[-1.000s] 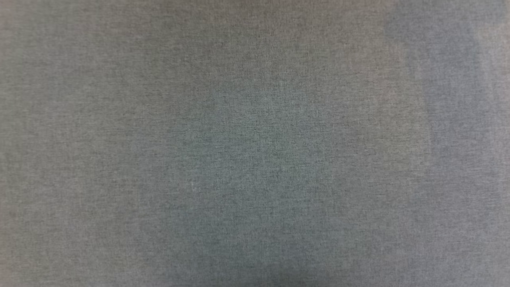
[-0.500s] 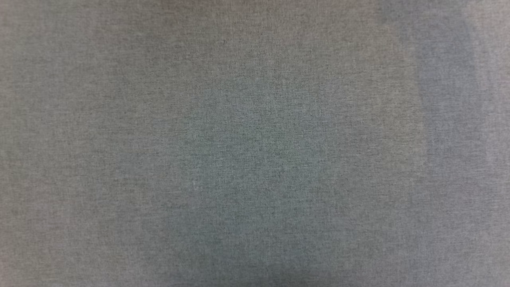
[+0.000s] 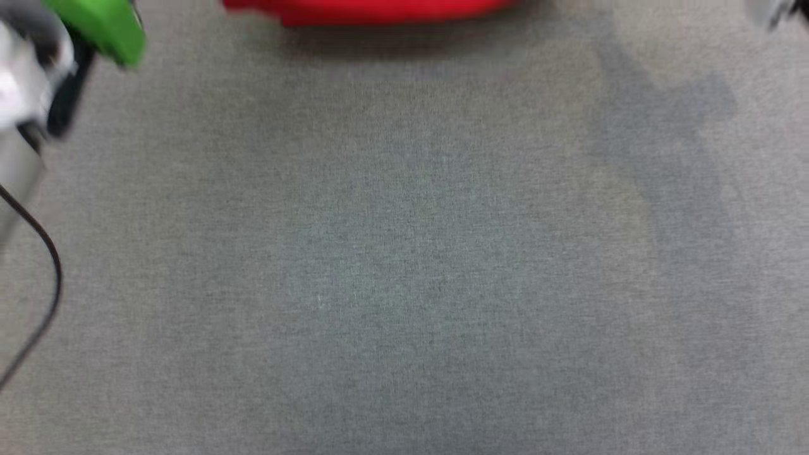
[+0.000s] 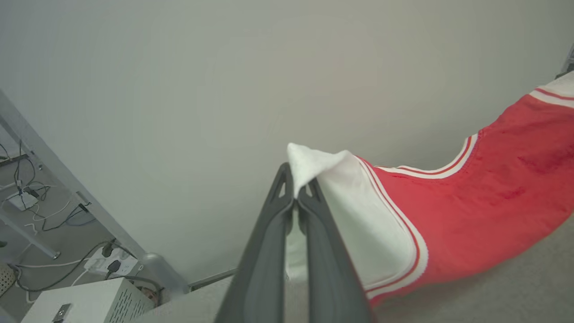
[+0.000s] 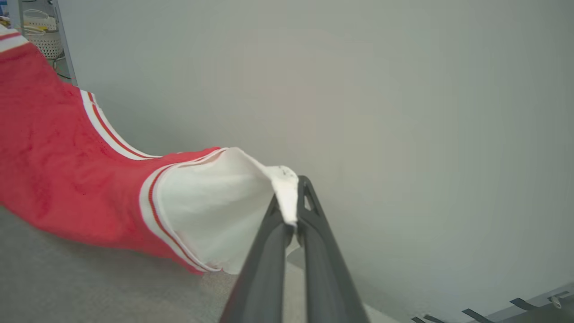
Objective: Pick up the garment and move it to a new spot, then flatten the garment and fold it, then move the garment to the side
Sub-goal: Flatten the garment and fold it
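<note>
The garment (image 3: 373, 9) is a red shirt with white sleeves and striped trim, and a strip of it shows at the top edge of the head view. It hangs stretched between both grippers above the grey cloth table (image 3: 404, 253). In the left wrist view my left gripper (image 4: 297, 193) is shut on one white sleeve (image 4: 354, 215), with the red body (image 4: 484, 197) sagging away to the right. In the right wrist view my right gripper (image 5: 289, 202) is shut on the other white sleeve (image 5: 215, 202), and the red body (image 5: 58, 175) stretches left above the table.
My left arm (image 3: 38, 82), with a green part and a black cable (image 3: 50, 272), is at the head view's upper left. A pale wall stands behind the table. A metal frame leg (image 4: 67, 193), floor cables and a white box (image 4: 89, 300) lie beyond the table's edge.
The head view has shifted: before it held only grey cloth, now the garment's red edge and my left arm show along the top.
</note>
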You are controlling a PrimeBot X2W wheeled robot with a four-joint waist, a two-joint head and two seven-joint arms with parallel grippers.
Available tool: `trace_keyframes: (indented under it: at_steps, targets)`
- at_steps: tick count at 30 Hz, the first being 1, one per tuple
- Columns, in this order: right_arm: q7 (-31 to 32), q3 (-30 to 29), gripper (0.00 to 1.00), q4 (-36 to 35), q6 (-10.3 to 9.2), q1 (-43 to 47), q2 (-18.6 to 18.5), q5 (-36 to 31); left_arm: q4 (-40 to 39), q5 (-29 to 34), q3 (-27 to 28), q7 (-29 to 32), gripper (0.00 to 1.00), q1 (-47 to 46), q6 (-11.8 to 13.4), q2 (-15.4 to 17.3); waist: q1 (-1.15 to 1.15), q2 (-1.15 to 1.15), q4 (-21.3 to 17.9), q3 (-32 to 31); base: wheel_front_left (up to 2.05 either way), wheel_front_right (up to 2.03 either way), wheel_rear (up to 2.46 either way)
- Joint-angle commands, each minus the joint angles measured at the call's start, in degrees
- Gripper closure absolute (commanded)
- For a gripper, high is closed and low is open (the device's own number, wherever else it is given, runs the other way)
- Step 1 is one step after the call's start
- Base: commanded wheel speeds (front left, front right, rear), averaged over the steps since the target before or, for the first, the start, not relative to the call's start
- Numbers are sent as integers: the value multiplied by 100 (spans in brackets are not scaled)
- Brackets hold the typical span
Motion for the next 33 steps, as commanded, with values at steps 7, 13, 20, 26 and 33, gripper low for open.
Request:
trace_keyframes:
  at_steps: [7,13,20,26,33]
  targets:
    - [-77,366,100,-564,-4,1531,-462,516,-483,-363,250,-125,100,1982,257,126,0,0,69,-894,0,0,0]
    - [-131,402,100,-1003,-4,2788,-786,801,-982,-306,905,-129,100,3769,408,-10,0,0,191,-1380,0,0,0]
    - [-262,-42,100,-1425,-4,4708,-1159,900,-1174,-19,1720,-130,100,5879,430,-237,0,0,286,-1982,0,0,0]
    - [-314,-577,100,-1586,-4,5959,-1151,733,-1173,96,2130,-130,100,6806,500,-465,0,0,242,-2209,0,0,0]
    - [-352,-1563,100,-1726,-4,7312,-965,489,-1132,351,2553,-130,100,7474,559,-674,0,0,260,-2242,0,0,0]
